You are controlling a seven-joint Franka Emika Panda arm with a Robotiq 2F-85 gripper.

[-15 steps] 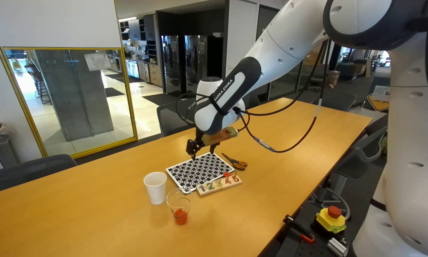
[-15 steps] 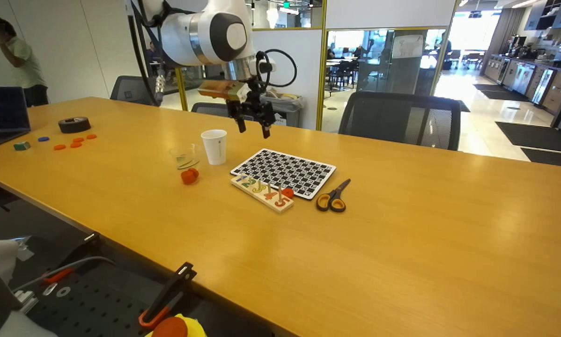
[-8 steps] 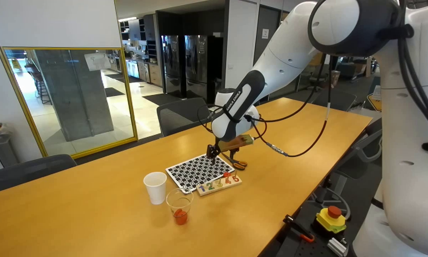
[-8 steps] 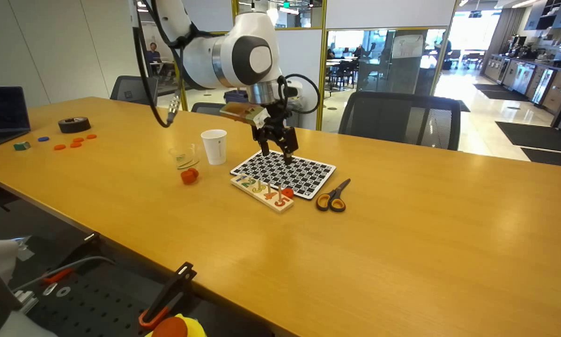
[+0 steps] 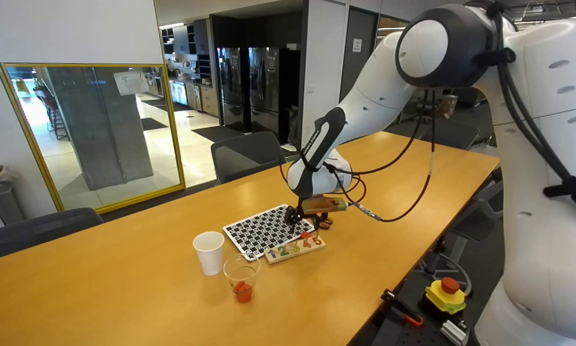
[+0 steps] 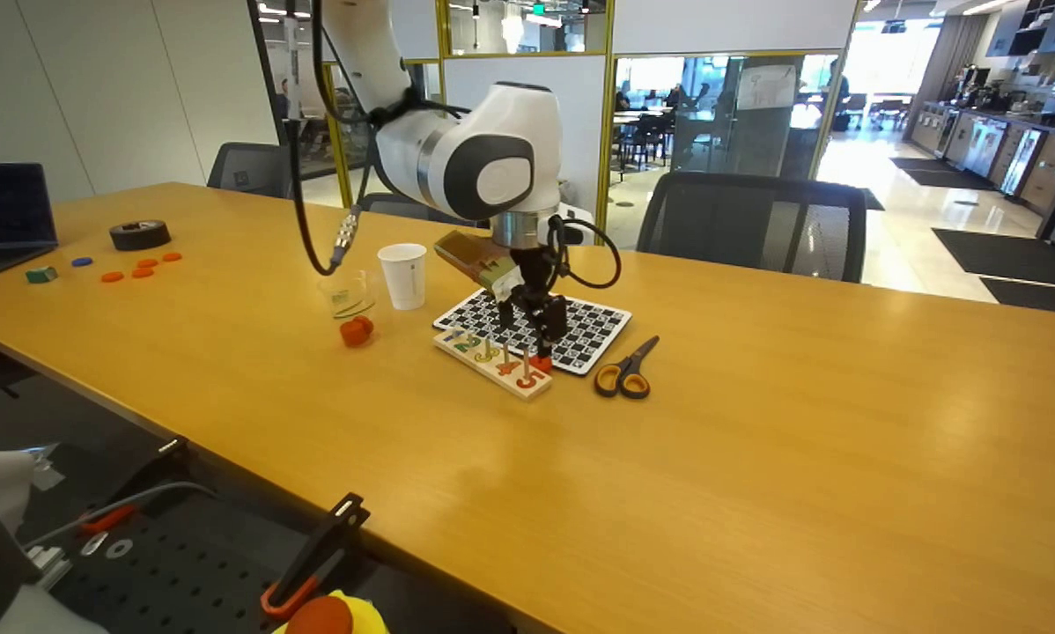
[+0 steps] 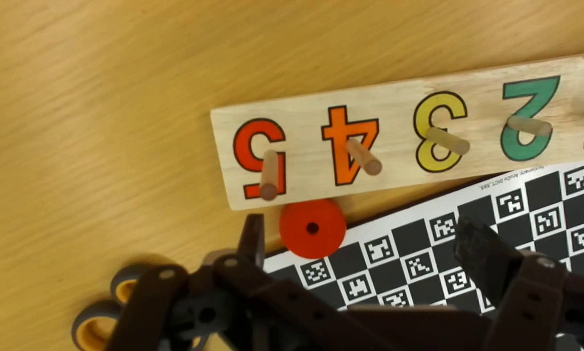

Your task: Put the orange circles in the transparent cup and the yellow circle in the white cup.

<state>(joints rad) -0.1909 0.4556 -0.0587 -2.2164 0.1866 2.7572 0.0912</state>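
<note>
Gripper (image 7: 360, 231) has come down over the last second, lower and across to the "5" end of the number peg board (image 7: 398, 136); jaws spread wide, nothing pinched. Cups unmoved. Loose orange-red disc (image 7: 297, 229), hole in the middle, lies beside the peg board, seemingly overlapping the checkered marker board (image 5: 259, 233) near its corner; off-centre between the jaws, closer to the finger (image 7: 251, 239) on the side of the scissors (image 6: 630, 364). Clear plastic cup (image 5: 241, 271) upright, orange-red discs (image 5: 243, 292) at its bottom; white disposable cup (image 5: 209, 254) upright near it. No yellow disc seen; the white cup's floor is hidden. My reading: reaching for another disc for the clear cup, grasp not yet made. Probably wants a sideways correction, then lowering. Risk: a fingertip catching the peg board. Clearance under the tips: cannot tell.
</note>
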